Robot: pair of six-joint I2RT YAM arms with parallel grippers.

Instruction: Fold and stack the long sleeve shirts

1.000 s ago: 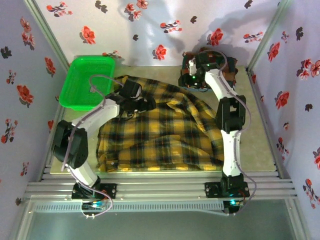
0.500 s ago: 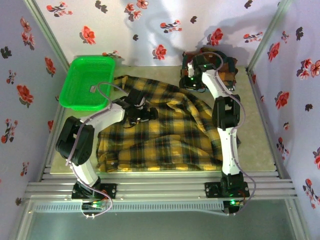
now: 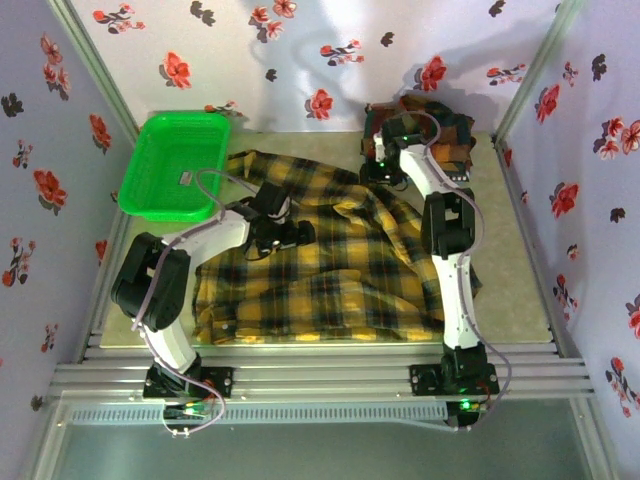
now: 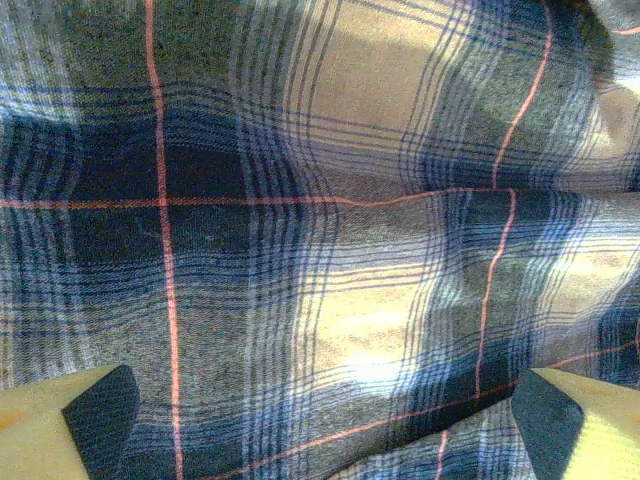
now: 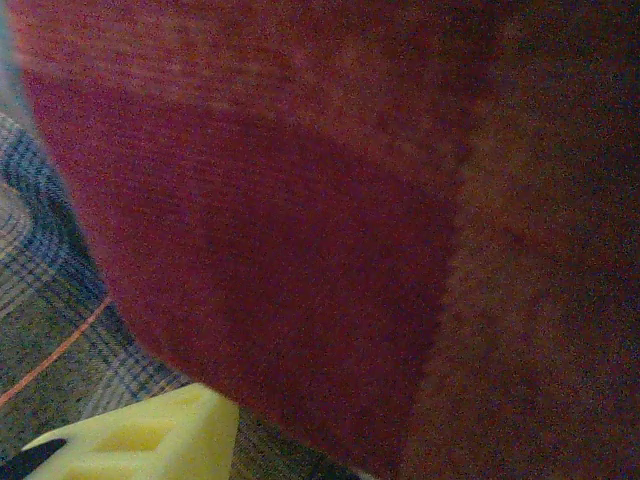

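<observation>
Left end effector [image 3: 290, 235] has been brought down wide open onto the yellow shirt [image 3: 330, 275] spread across the surface [image 3: 520, 290], while the right end effector [image 3: 380, 168] has been pressed to the red shirt [image 3: 455, 130] in the far corner, its grip unreadable, so folding is judged barely begun.

The right arm [image 3: 440, 215] is covering much of the red shirts [image 3: 462, 135] from above; up close their cloth is showing as a blur, the bottom edge cutting off one yellow finger [image 5: 150, 440]
</observation>
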